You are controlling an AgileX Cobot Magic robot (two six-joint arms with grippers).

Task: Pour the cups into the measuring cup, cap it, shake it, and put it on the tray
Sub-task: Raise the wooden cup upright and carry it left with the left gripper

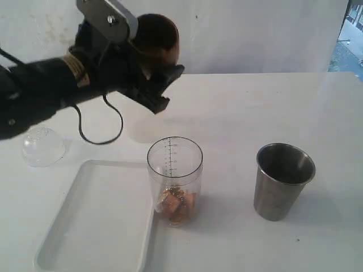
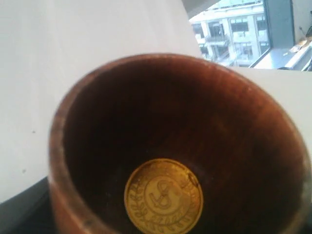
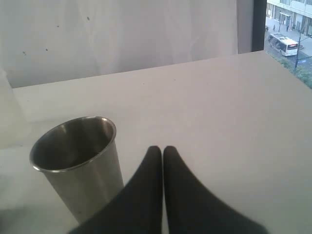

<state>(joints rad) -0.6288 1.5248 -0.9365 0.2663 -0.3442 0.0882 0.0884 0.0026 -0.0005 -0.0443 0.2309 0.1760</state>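
Observation:
My left gripper [image 1: 161, 79] is shut on the brown wooden cup [image 1: 157, 37] and holds it tipped in the air, behind and left of the measuring cup [image 1: 174, 175]. In the left wrist view the wooden cup [image 2: 243, 146] fills the frame, with one gold coin [image 2: 163, 196] lying inside it. The clear measuring cup stands upright and uncapped, with orange-pink pieces [image 1: 177, 205] at its bottom. To its right stands the steel tumbler [image 1: 282, 181]. My right gripper [image 3: 162, 151] is shut and empty, next to the tumbler [image 3: 80, 161]. The white tray [image 1: 96, 226] lies front left.
A clear domed lid [image 1: 43, 146] rests on the white table at the far left, behind the tray. A black cable [image 1: 102, 133] hangs from the left arm over the table. The measuring cup stands right at the tray's right rim.

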